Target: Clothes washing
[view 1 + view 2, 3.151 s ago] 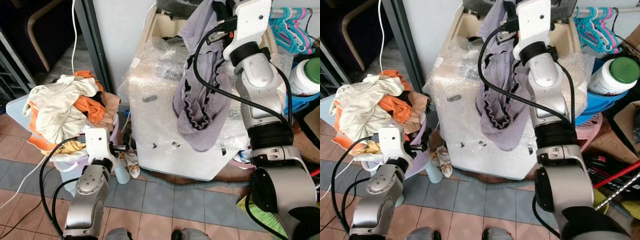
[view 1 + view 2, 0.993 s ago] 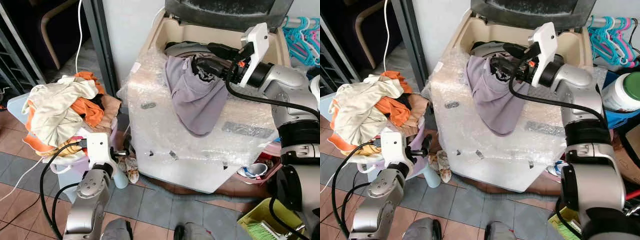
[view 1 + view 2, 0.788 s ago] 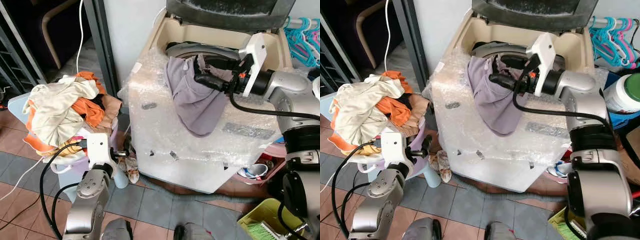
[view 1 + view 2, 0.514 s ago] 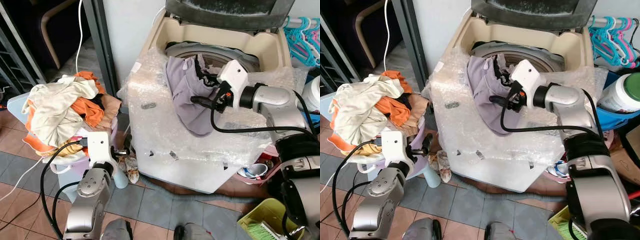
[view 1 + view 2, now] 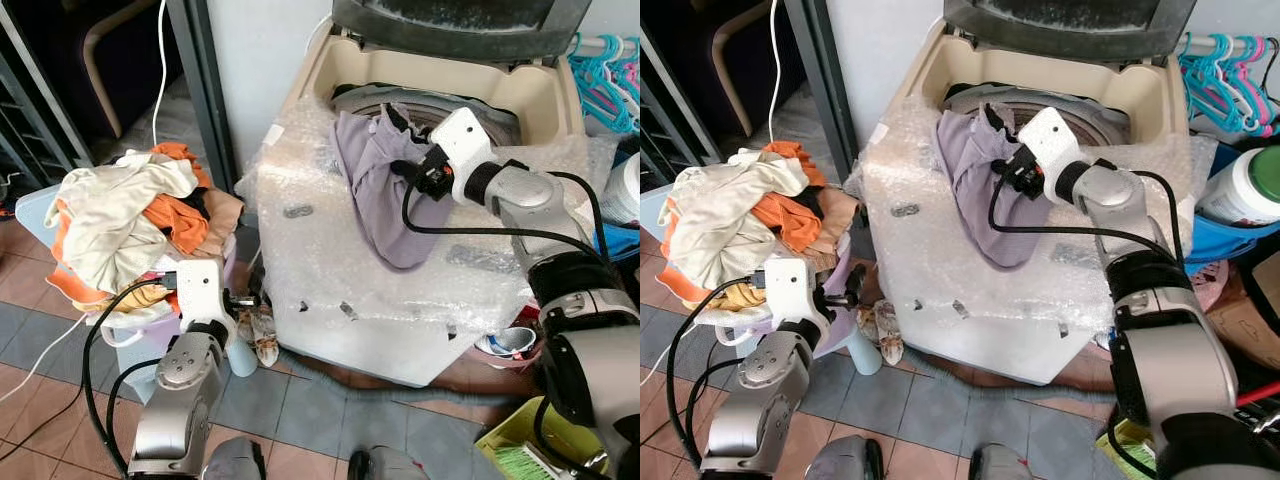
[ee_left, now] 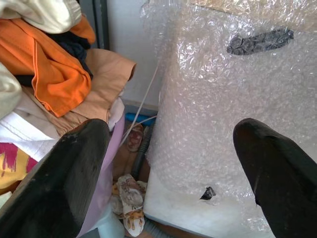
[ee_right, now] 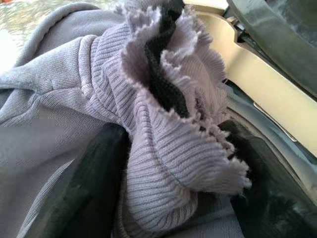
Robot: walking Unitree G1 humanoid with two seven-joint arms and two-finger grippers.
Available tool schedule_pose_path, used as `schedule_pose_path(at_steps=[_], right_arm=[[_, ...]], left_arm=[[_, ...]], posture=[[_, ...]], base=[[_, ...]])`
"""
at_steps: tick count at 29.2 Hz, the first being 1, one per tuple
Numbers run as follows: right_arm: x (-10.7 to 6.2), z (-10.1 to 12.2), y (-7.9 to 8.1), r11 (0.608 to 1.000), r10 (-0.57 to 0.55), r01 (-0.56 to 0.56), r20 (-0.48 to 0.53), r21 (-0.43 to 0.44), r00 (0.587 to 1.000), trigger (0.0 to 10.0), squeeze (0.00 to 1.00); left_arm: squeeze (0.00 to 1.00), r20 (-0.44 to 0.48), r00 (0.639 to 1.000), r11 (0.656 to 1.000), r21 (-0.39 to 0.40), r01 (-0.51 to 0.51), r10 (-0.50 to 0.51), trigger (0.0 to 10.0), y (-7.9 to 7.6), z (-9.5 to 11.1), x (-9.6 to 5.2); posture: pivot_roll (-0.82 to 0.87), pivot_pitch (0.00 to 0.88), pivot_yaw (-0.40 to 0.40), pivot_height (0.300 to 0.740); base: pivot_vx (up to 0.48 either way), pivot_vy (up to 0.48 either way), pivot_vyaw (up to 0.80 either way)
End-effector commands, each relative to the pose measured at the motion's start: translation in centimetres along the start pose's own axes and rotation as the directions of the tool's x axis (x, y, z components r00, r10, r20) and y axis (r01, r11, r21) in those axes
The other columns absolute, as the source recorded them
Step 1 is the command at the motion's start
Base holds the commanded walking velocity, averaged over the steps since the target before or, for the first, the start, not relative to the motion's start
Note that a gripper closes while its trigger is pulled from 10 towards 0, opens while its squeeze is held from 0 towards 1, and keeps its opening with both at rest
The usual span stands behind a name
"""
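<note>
The right gripper (image 7: 173, 148) has its open fingers around a frilled lilac ribbed knit garment (image 5: 385, 195) draped over the front rim of the bubble-wrapped cream top-loading washing machine (image 5: 330, 260), while the left gripper (image 6: 173, 163) hangs wide open, holding nothing, beside a heaped pile of orange and cream clothes (image 5: 130, 225).

A garment (image 5: 385, 195) drapes over the washing machine's (image 5: 330, 270) front, clothes pile (image 5: 125, 225) left.

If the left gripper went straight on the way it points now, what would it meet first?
Most likely the bubble-wrapped side of the washing machine, which fills the gap between the open jaws of the left gripper. The clothes pile lies just off to one side. Depth is unclear.
</note>
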State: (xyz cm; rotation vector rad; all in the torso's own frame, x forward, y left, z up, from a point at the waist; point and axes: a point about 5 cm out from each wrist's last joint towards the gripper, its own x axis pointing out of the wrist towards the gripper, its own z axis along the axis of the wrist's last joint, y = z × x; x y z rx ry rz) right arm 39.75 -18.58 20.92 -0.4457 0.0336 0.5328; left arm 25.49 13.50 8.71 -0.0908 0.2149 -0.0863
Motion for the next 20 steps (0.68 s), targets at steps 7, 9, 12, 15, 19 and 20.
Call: schedule_pose_path(at_steps=[7,9,12,15,19,20], right_arm=[[-3.0,5.2,-8.7,0.775,-0.617,0.584,0.092,0.242,0.781,0.0,0.0],[-3.3,6.1,-9.1,0.769,-0.63,0.59,0.141,0.244,0.763,0.0,0.0],[-3.1,6.6,-8.7,0.806,-0.591,0.558,0.2,0.199,0.782,10.0,0.0],[-2.8,6.7,-8.2,0.824,-0.565,0.523,0.238,0.217,0.79,10.0,0.11],[-2.4,6.0,-5.7,0.902,-0.43,0.412,0.346,0.129,0.834,10.0,1.0],[-2.4,5.7,-5.4,0.907,-0.419,0.401,0.351,0.127,0.837,10.0,1.0]], left_arm=[[0.0,-0.011,1.0,1.0,0.014,-0.008,0.008,10.0,0.0,-0.3,0.2],[0.0,-0.01,1.0,1.0,0.013,-0.012,0.012,10.0,0.0,-0.3,0.2],[0.0,-0.01,1.0,1.0,0.01,-0.02,0.02,10.0,0.1,-0.3,0.1],[0.0,-0.01,1.0,1.0,0.009,-0.02,0.02,10.0,0.1,-0.3,0.1],[0.0,-0.015,0.999,0.999,0.017,-0.029,0.029,10.0,0.3,-0.4,0.1],[0.0,-0.015,0.999,0.999,0.021,-0.032,0.032,10.0,0.3,-0.4,0.2]], posture=[[0.0,0.048,-0.033,0.74],[0.0,0.048,-0.035,0.74],[0.0,0.051,-0.037,0.74],[0.0,0.051,-0.037,0.74],[-0.03,0.057,-0.016,0.74],[-0.03,0.056,-0.013,0.74]], base=[[0.0,0.0,0.0],[0.0,0.0,0.0],[0.0,0.0,0.0],[0.0,0.0,0.0],[0.0,0.0,0.0],[0.0,0.0,0.0]])
